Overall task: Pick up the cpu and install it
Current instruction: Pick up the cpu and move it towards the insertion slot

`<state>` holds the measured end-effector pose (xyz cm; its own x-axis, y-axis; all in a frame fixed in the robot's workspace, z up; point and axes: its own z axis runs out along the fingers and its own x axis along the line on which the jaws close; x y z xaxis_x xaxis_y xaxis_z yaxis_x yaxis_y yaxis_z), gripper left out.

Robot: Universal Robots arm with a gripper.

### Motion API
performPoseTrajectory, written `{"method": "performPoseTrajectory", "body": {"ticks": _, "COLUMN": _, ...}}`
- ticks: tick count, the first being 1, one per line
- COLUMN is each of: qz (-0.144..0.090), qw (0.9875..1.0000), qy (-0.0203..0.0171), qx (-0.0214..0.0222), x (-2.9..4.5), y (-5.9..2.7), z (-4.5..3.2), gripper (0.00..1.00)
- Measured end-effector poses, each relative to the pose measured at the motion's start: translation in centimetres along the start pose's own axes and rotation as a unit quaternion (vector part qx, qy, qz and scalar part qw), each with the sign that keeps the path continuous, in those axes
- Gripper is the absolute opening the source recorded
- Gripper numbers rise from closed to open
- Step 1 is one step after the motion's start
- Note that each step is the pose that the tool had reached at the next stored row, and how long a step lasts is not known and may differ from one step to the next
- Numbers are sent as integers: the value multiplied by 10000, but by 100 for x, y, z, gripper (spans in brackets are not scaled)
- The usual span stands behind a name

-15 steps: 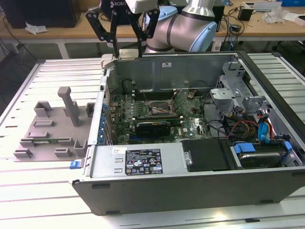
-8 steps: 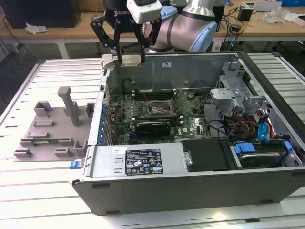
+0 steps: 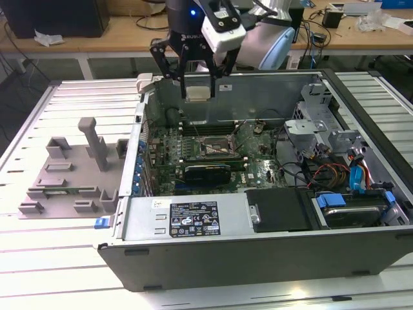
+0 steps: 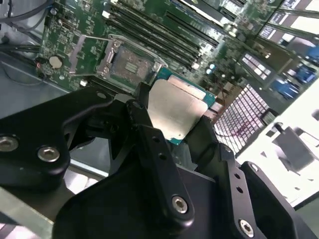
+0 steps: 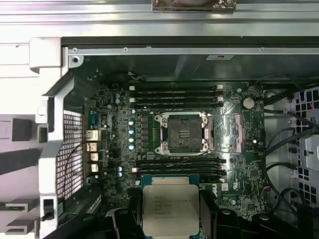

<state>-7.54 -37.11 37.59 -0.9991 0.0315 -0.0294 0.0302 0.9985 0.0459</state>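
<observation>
Gripper (image 3: 197,87) clamped on the cpu (image 3: 198,95), jaws drawn in only as far as the chip's width, one black finger (image 4: 149,134) on each of two opposite edges. Chip held flat and clear of everything below, metal lid facing up toward the wrist cameras; in both wrist views a green border shows around the silver-grey top. In the exterior view the cpu hangs in front of the far wall of the open computer case (image 3: 193,255), toward the exterior view's left end of that wall, well above the motherboard (image 3: 168,161). CPU socket (image 5: 181,133) sits mid-board with its metal frame around a dark, uncovered contact field; apart from the chip. Memory slots (image 5: 174,94) run in parallel rows on both sides of the socket. Grey plastic tray (image 3: 45,184) with upright blocks lies on the white slatted table (image 3: 39,271), just beside the case on the exterior view's left.
</observation>
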Motion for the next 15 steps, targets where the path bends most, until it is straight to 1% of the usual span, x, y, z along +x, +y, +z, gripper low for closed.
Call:
{"method": "performPoseTrajectory", "body": {"ticks": 1, "qz": 0, "qw": 10000, "qy": 3, "qx": 2, "x": -29, "y": -1, "z": 38, "gripper": 55}}
{"method": "performPoseTrajectory", "body": {"ticks": 3, "qz": 0, "qw": 10000, "qy": 5, "qx": 2, "x": -48, "y": -2, "z": 78, "gripper": 55}}
{"method": "performPoseTrajectory", "body": {"ticks": 5, "qz": 0, "qw": 10000, "qy": 5, "qx": 1, "x": -70, "y": -4, "z": 147, "gripper": 55}}
{"method": "performPoseTrajectory", "body": {"ticks": 9, "qz": -1, "qw": 10000, "qy": 5, "qx": 2, "x": -90, "y": -8, "z": 231, "gripper": 55}}
{"method": "performPoseTrajectory", "body": {"ticks": 11, "qz": -2, "qw": 10000, "qy": 5, "qx": 2, "x": -104, "y": -10, "z": 307, "gripper": 55}}
{"method": "performPoseTrajectory", "body": {"ticks": 15, "qz": -3, "qw": 10000, "qy": 5, "qx": 4, "x": -119, "y": -13, "z": 400, "gripper": 55}}
